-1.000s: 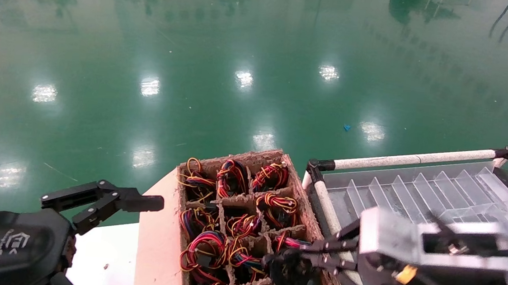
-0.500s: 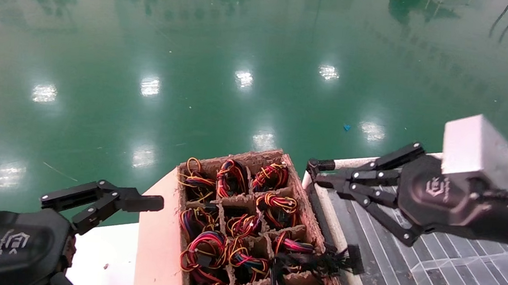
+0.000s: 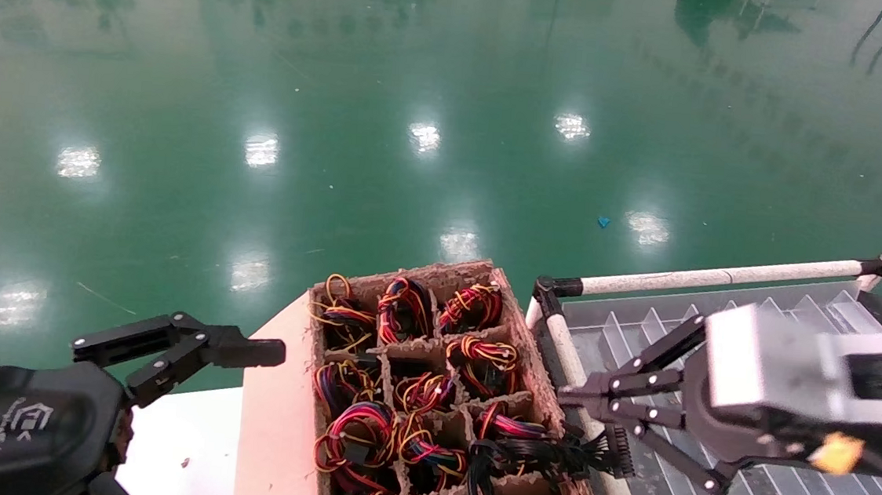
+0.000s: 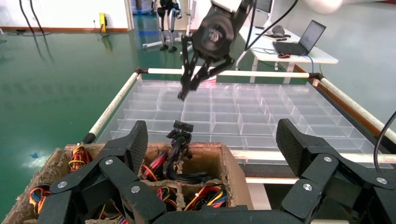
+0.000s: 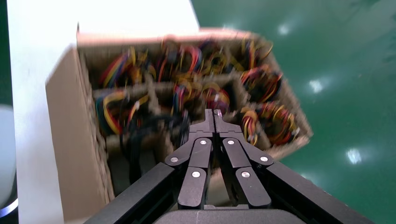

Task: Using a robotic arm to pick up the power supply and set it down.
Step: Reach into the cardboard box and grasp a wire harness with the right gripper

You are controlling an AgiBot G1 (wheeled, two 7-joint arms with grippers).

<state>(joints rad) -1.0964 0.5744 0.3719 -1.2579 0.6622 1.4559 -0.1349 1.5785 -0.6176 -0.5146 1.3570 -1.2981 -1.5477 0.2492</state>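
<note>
My right gripper [image 3: 564,400] is shut and holds nothing. It hovers over the right wall of the cardboard box [image 3: 293,425], just above a black cable bundle [image 3: 551,453]. The bundle ends in a comb-like connector [image 4: 183,126], rises from the box's near right cell and drapes over that wall. The power supply's grey body is hidden down in that cell. In the right wrist view the shut fingertips [image 5: 214,113] point at the box's cells. The left wrist view shows the right gripper [image 4: 183,95] hanging above the tray. My left gripper [image 4: 215,140] is parked open to the left of the box.
The divided cardboard box holds several red-yellow-black wire coils [image 3: 352,429]. To its right lies a clear compartment tray [image 3: 796,330] in a white pipe frame [image 3: 722,276]. A white table [image 3: 181,447] carries the box. Green floor lies beyond it.
The right gripper was down in the black cable bundle, then rose off to the right without it. It has now moved back beside the box wall. The bundle's connector now hangs over that wall.
</note>
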